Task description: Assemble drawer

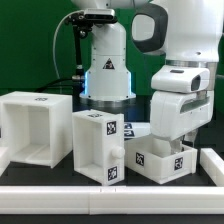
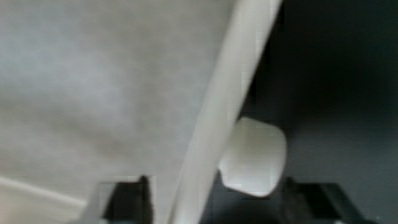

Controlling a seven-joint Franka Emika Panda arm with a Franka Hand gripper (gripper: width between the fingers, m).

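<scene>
The drawer's large cube-shaped shell point(image 1: 35, 125) stands at the exterior view's left, its open side facing the front. One white tray point(image 1: 98, 146) stands on end in the middle. The second tray point(image 1: 163, 162) sits at the right, under the arm. My gripper point(image 1: 172, 143) reaches down into this tray from above. In the wrist view the tray's white wall point(image 2: 125, 90) runs between my jaws, and a white rounded knob lies against its edge. My black fingertips show on either side of the wall. The gripper point(image 2: 222, 168) is closing on the wall.
A long white border bar point(image 1: 100, 206) runs along the table's front, and another point(image 1: 212, 165) along the right. The robot's base point(image 1: 105, 75) stands behind the parts. A flat tagged marker board point(image 1: 136, 130) lies behind the two trays.
</scene>
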